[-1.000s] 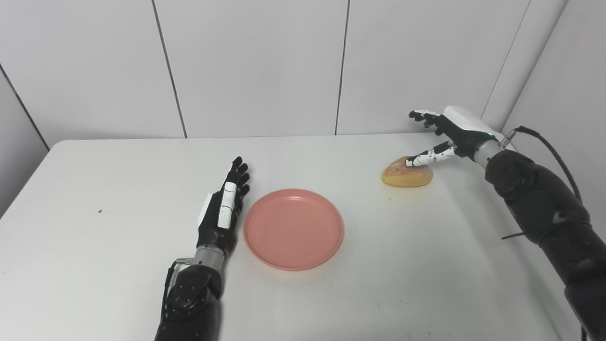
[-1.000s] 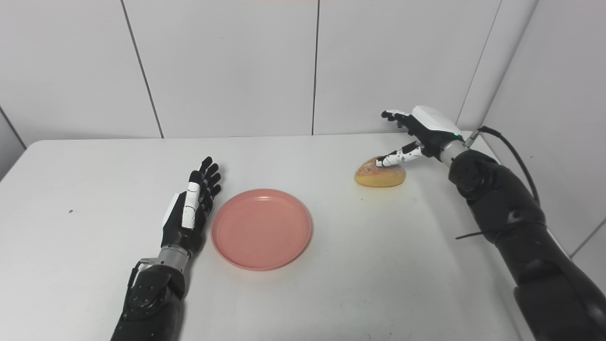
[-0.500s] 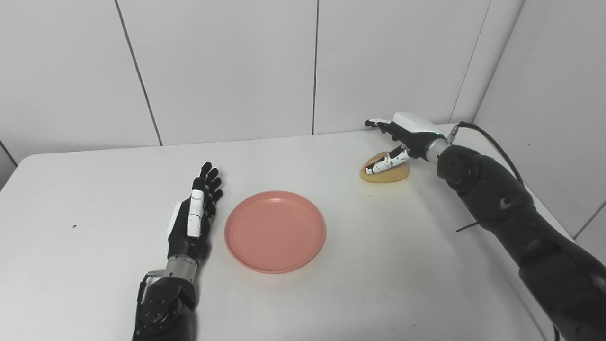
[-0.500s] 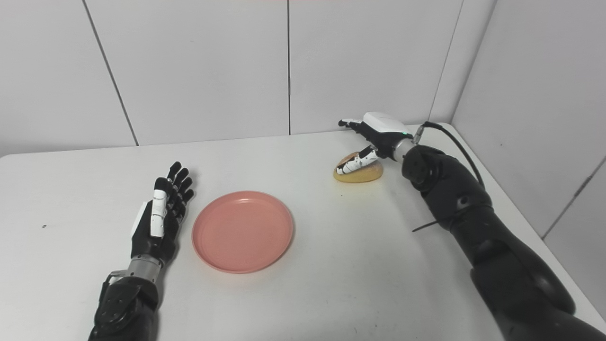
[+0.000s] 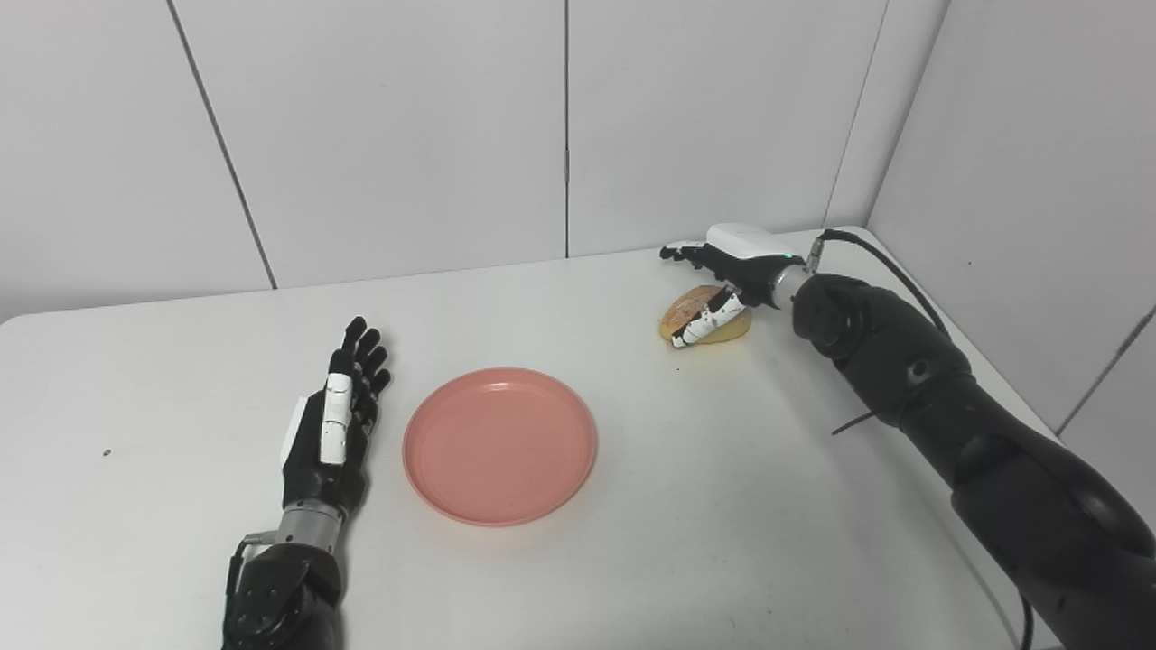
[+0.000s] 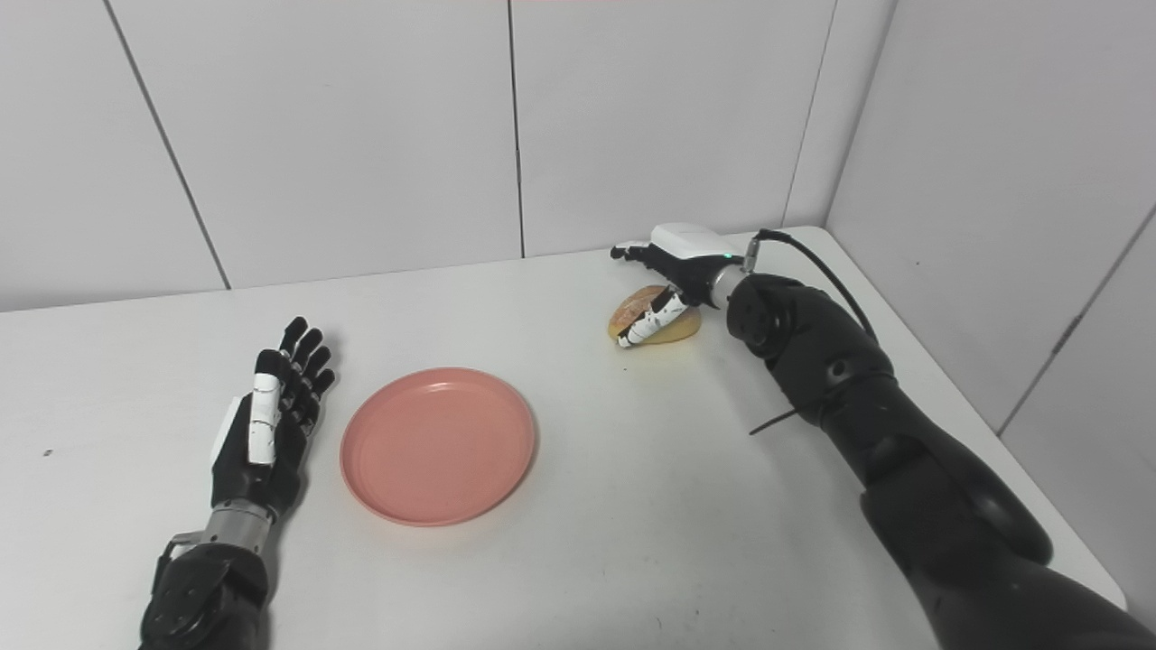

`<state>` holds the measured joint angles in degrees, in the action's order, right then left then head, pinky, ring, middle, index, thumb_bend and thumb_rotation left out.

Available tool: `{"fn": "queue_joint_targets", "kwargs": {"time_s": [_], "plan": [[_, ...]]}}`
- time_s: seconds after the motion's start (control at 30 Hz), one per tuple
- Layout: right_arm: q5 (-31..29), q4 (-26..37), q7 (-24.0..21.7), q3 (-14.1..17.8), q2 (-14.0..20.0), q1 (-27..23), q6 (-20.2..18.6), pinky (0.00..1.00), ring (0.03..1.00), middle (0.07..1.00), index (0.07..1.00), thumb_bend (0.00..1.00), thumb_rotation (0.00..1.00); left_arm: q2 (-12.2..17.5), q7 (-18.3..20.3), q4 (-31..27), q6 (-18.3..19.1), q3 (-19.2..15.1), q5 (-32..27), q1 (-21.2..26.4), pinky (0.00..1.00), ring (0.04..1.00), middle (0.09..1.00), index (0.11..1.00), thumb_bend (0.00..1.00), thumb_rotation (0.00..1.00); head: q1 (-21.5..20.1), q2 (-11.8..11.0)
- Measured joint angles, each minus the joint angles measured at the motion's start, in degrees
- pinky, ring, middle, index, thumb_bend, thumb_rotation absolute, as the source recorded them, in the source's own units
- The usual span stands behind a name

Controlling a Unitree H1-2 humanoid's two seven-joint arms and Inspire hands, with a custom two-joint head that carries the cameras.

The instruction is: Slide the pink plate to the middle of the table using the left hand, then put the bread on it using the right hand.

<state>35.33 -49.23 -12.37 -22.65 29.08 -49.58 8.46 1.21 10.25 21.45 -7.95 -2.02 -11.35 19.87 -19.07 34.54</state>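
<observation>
The pink plate point(image 5: 499, 445) lies flat on the white table point(image 5: 750, 487), with nothing on it. My left hand point(image 5: 330, 429) rests open on its edge on the table just left of the plate, a small gap from its rim. The golden-brown bread point(image 5: 684, 311) sits at the far right of the table. My right hand point(image 5: 733, 264) is open and straddles the bread: its fingers point(image 5: 679, 252) reach past the far side, and the thumb lies across the near side. The bread rests on the table.
The table's back edge meets a white panelled wall point(image 5: 560, 126). A side wall point(image 5: 1020, 181) closes in along the right edge, beyond my right hand. A black cable point(image 5: 880, 266) loops off my right wrist.
The camera has turned right, so the whole picture has shifted left. My right hand has come lower over the bread, with its thumb now across the near side. The left hand and plate stay put.
</observation>
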Motion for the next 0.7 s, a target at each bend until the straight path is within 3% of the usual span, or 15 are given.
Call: {"fn": "queue_joint_targets", "kwargs": {"time_s": [0.5, 0.67, 0.7], "plan": [[1.0, 2.0, -5.5, -0.9, 0.7, -0.3, -0.2, 0.70, 0.828, 0.876, 0.864, 0.95, 0.26, 0.0, 0.7, -0.1, 0.0, -0.1, -0.2, -0.1, 1.00, 1.000, 1.000, 1.000, 0.78, 0.94, -0.4, -0.5], [0.6, 1.7, -6.1, -0.8, 1.1, -0.6, 0.0, 0.71, 0.813, 0.850, 0.845, 0.90, 0.15, 0.1, 1.1, -0.2, 0.0, 0.0, -1.0, -0.2, 1.00, 1.000, 1.000, 1.000, 0.78, 0.94, -0.4, -0.4], [0.5, 1.6, -6.1, -0.7, 1.2, -0.7, 0.0, 0.70, 0.797, 0.833, 0.831, 0.87, 0.07, 0.1, 1.1, -0.3, 0.0, 0.0, -1.0, -0.2, 1.00, 1.000, 1.000, 1.000, 0.79, 0.94, -0.4, -0.4]]}}
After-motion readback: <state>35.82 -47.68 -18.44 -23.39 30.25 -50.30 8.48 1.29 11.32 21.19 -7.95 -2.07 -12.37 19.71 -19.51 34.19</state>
